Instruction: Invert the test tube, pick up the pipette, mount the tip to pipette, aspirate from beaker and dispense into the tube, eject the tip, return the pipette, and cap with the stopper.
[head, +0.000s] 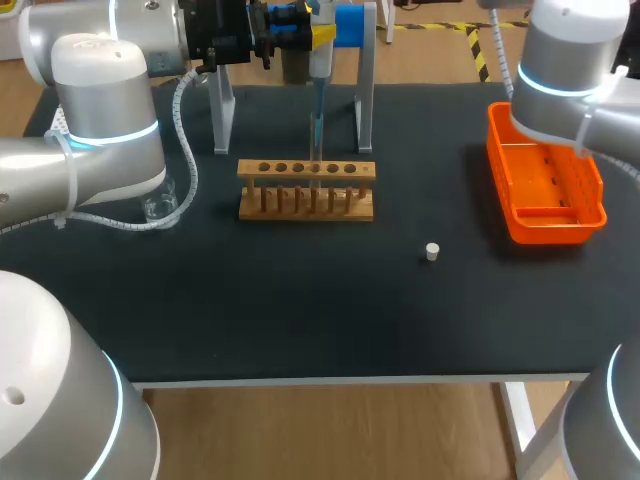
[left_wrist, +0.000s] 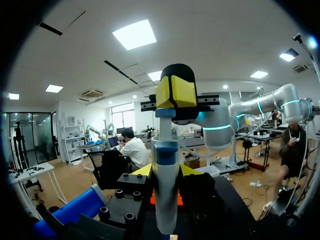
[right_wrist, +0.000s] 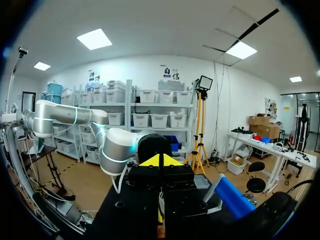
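White pipette (left_wrist: 166, 200) is held upright in the left jaws (tip pointed down at the wooden rack (head: 306, 190)); right jaws are seen pressed together.

Shows white-and-blue pipette (head: 318, 95) upright, tip down over wooden tube rack (head: 306, 190); white stopper (head: 432, 251) lying alone nearer right; clear beaker (head: 158, 208) left of rack.

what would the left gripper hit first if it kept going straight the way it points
The pipette: the left gripper holds it upright between its jaws. Past it stands the right arm, though how far off is unclear.
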